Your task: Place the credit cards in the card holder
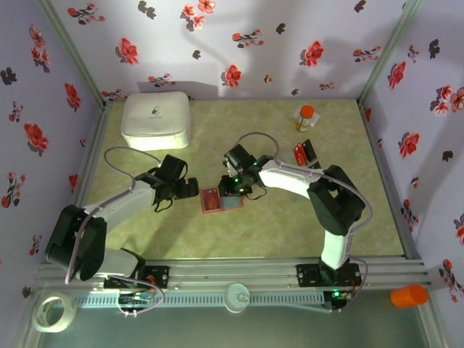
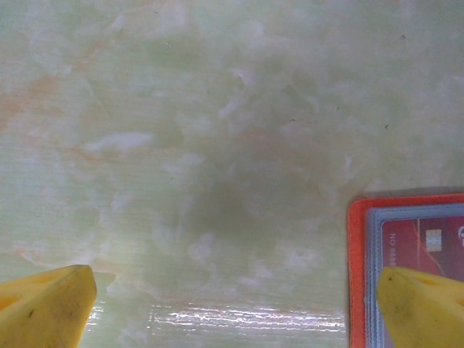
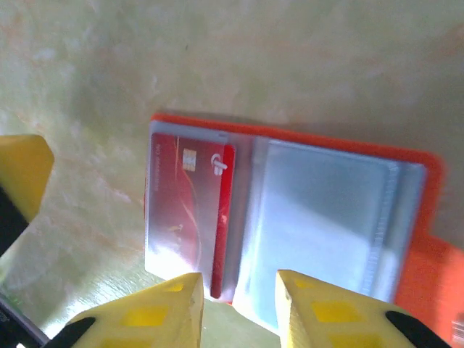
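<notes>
My right gripper (image 3: 239, 308) hung with its jaws a little apart and nothing clamped between them, over one edge of the opened card holder (image 3: 333, 148). A red credit card (image 3: 188, 210) sat in the holder's left clear pocket. My left gripper (image 2: 232, 312) stood spread wide over the table (image 2: 217, 145), one fingertip above the holder's corner. From above, I saw the holder lying mid-table between both grippers. More credit cards (image 1: 304, 152) lay well apart, near an orange-capped bottle (image 1: 306, 116).
</notes>
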`<state>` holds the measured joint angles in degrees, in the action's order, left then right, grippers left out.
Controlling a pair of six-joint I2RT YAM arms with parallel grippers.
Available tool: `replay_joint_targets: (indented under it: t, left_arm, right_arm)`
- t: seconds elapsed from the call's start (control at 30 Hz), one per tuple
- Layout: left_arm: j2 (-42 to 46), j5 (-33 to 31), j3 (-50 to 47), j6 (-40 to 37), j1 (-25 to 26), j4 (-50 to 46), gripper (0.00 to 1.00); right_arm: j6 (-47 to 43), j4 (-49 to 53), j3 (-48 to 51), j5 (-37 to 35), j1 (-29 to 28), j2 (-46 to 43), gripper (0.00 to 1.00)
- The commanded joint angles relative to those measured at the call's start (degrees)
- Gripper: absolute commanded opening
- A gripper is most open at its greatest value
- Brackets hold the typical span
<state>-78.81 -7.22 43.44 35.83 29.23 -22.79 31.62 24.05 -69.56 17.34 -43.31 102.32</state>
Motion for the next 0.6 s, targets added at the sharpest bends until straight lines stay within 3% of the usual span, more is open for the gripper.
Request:
replay_joint_targets:
  t: [0.0, 0.23, 0.57]
  left_arm:
    - [-0.4, 1.4, 0.8, 1.6, -0.1, 1.0, 1.0]
    - [-1.3, 2.8, 1.0, 4.5, 2.0, 3.5, 1.0]
    - [-4.5, 3.4, 1.4, 8.8, 6.8, 8.2, 1.0]
  right_arm:
    - [-1.8, 3.4, 1.7, -3.8, 2.1, -3.7, 0.36]
    - [-4.8, 6.4, 5.6, -11.4, 4.8, -8.4, 0.46]
    - [-4.7, 4.0, 8.4, -10.9, 5.1, -6.6, 0.49]
